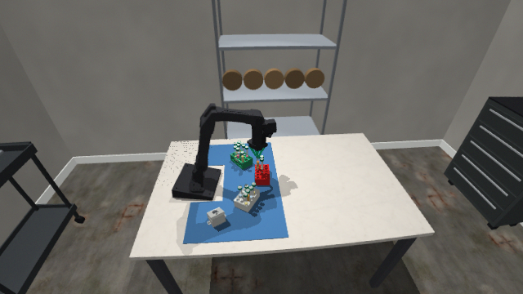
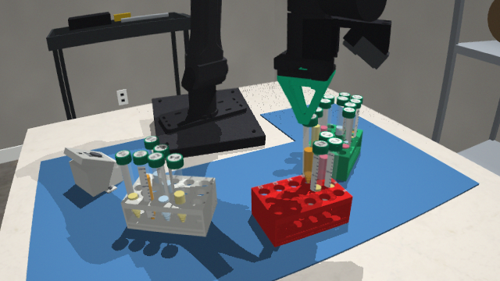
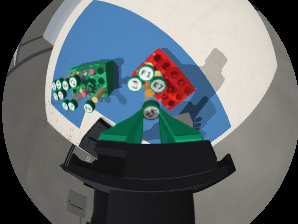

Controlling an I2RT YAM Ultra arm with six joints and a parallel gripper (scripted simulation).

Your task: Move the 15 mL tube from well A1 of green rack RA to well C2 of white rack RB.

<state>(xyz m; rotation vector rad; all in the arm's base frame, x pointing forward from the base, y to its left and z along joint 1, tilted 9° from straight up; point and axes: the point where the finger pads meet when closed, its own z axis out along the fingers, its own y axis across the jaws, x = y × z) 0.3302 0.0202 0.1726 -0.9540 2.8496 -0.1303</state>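
My gripper (image 2: 311, 117) (image 1: 259, 153) (image 3: 151, 112) is shut on the green cap of a 15 mL tube (image 2: 308, 164) with orange contents. The tube hangs upright between the green rack RA (image 2: 348, 159) (image 1: 241, 162) (image 3: 92, 78) and the red rack QR (image 2: 297, 218) (image 1: 261, 175) (image 3: 172, 75). Its lower end is at the red rack's far edge, and I cannot tell whether it is in a well. Three other capped tubes (image 2: 321, 147) (image 2: 335, 144) stand right beside it. The white rack RB (image 2: 208, 203) (image 1: 243, 202) stands further left with several tubes in it.
The grey DONE button box (image 2: 87, 173) (image 1: 215, 216) stands left of the white rack on the blue mat (image 2: 391, 176) (image 1: 245, 233). The arm's black base (image 2: 207, 121) (image 1: 196, 185) sits behind the racks. The green rack holds several more tubes.
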